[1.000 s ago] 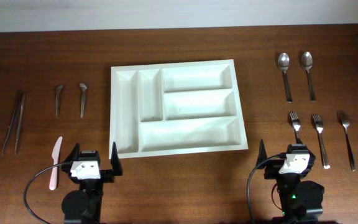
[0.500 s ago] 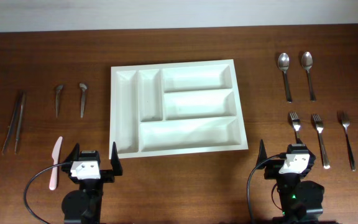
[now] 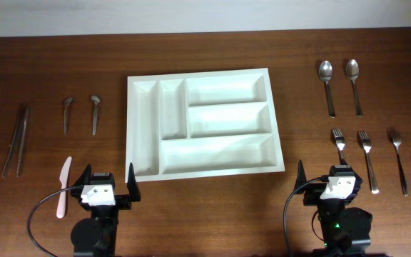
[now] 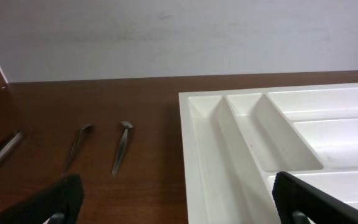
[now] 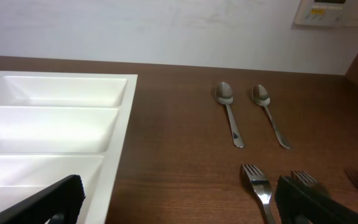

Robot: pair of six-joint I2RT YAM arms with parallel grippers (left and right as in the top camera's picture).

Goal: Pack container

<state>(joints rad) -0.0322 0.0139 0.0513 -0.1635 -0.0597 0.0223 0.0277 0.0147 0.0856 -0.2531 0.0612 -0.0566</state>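
Nothing is shifting since before; left gripper (image 3: pixel 108 178) and right gripper (image 3: pixel 324 178) are idling spread, empty. Fork (image 3: pixel 338 137) at right's twelve o'clock is begging a mid-handle pinch.

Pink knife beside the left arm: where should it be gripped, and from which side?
Probably grip the pink knife at mid-handle, coming straight down from above with the left gripper, closing across its narrow width: it lies flat, nearly lengthwise away from the robot.
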